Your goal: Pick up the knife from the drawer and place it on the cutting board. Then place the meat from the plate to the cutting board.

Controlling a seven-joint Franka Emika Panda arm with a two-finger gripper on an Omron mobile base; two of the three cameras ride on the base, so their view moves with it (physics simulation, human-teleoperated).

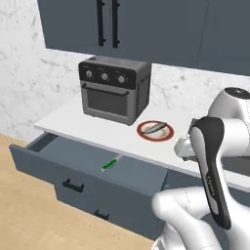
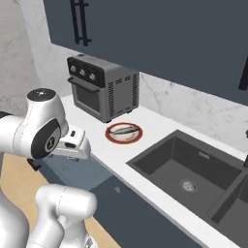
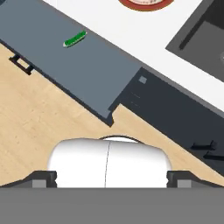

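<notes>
Below the table edge: the drawer (image 1: pixel 93 166) stands pulled out, so its floor is bare to a reach from above.
Knife: the knife (image 1: pixel 111 163) lies flat on the drawer floor toward its right part, close under the table (image 1: pixel 73 122) lip, green handle nearer.
Meat: the meat (image 1: pixel 155 128) rests on the plate (image 1: pixel 141 131), right of the toaster oven (image 1: pixel 113 88), waiting for the second step.
Claw: the claw (image 3: pixel 111 178) hangs high over the wooden floor, fingers spread wide, holding nothing.
Relation: in the hand view the knife sits far up and left of the claw, well apart.
Cutting board: I cannot place it.
</notes>
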